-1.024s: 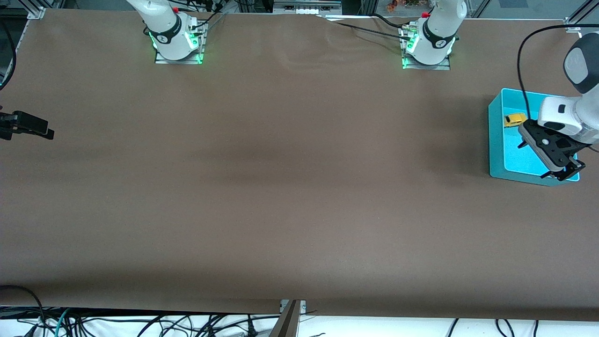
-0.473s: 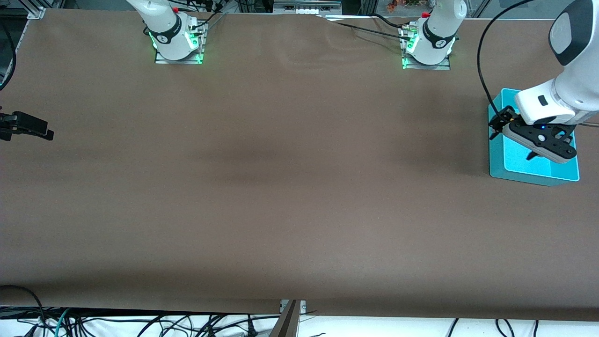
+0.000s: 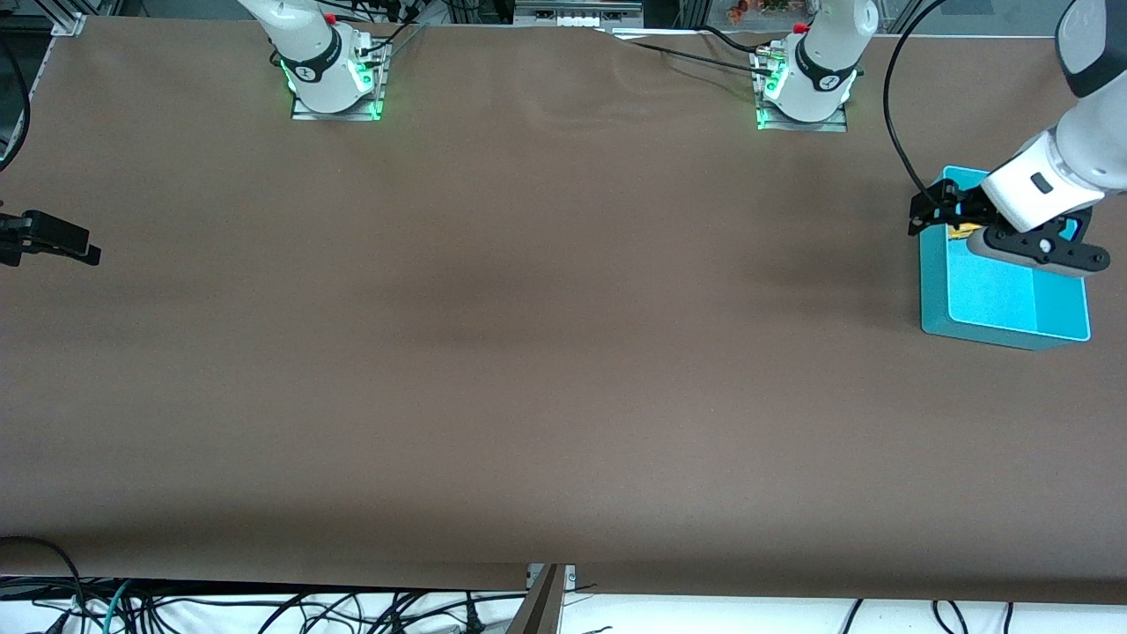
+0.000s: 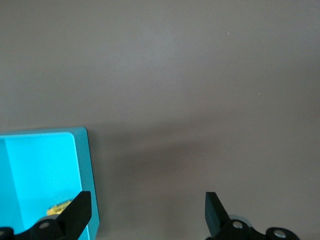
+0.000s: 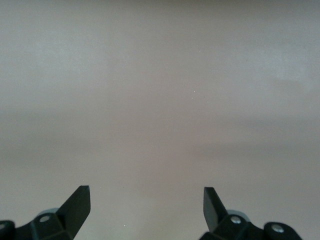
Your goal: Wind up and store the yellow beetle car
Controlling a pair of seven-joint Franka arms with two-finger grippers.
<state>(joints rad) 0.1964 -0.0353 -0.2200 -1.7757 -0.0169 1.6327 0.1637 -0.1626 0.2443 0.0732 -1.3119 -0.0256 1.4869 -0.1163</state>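
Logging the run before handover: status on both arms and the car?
Left pincer open, empty, over the bin's edge. Right pincer open, waiting at its end of the table. Car in the bin. Nothing in the way.

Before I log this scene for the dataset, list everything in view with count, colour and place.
yellow beetle car: one, yellow, inside the bin at the end farther from the front camera, partly hidden by the left gripper.
bin: one, turquoise, on the table at the left arm's end.
table: one, brown covering.
cables: several, black, below the table's edge nearest the front camera.
left gripper: one, black, open, over the bin's rim near the car.
right gripper: one, black, open, over the table at the right arm's end, waiting.
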